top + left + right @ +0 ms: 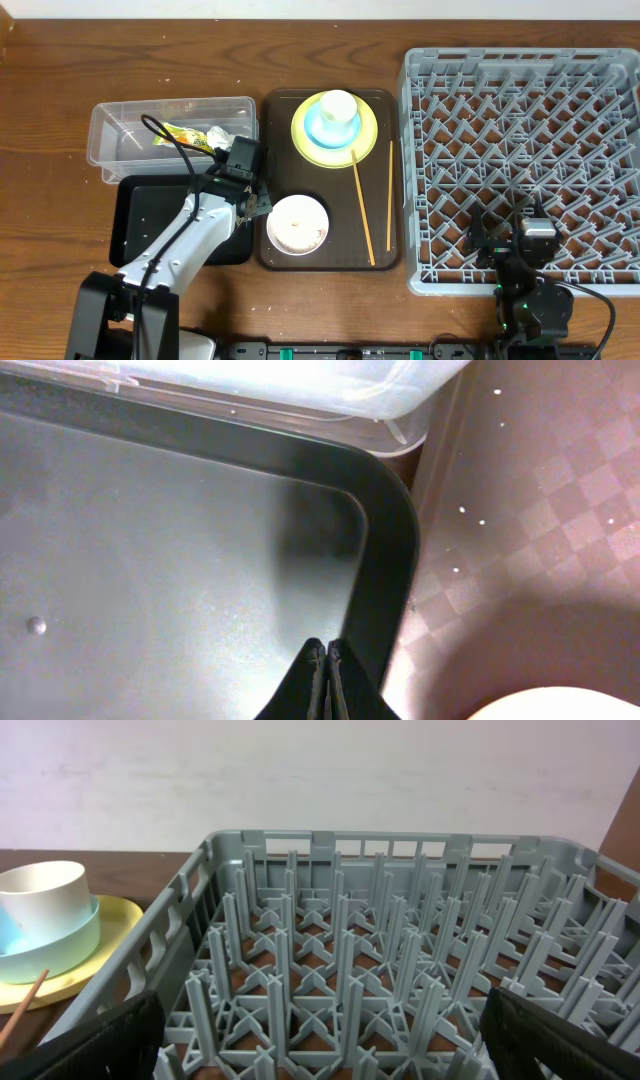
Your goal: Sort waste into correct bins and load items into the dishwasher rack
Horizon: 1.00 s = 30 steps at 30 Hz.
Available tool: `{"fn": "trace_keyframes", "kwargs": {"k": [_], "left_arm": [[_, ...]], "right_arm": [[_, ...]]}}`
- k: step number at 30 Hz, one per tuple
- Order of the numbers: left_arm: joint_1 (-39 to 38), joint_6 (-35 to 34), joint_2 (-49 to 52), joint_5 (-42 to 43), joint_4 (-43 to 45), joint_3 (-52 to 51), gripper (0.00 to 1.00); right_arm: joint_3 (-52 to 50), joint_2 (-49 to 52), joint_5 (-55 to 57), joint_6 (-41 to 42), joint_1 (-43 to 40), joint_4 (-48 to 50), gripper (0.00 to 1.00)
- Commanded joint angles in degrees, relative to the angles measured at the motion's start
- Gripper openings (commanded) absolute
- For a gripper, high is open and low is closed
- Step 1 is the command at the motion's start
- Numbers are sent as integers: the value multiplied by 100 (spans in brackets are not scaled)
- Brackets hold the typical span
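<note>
The orange-and-green wrapper (183, 135) and the white tissue (218, 138) lie in the clear tub (120, 135). The black tray (150, 215) sits in front of the tub. My left gripper (327, 656) is shut and empty, just above the black tray's right rim (385, 560). The brown serving tray (330, 255) holds a yellow-green plate (370, 135) with a light blue bowl (318, 130) and a white cup (338, 104) stacked on it. It also holds a white bowl (297, 223) and two chopsticks (362, 205). My right gripper (320, 1030) is open over the grey rack's (525, 120) front.
White rice-like specks (462, 510) dot the brown tray (540, 510) beside the black tray. The clear tub's corner (300, 390) and the white bowl's edge (560, 705) show in the left wrist view. The rack's pegs (400, 950) stand close before the right gripper.
</note>
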Motion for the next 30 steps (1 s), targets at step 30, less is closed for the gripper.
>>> {"fn": "trace_keyframes", "kwargs": {"k": [30], "left_arm": [[28, 302, -254, 66, 20, 7, 6]], "right_arm": [[-11, 2, -24, 17, 22, -20, 99]]}}
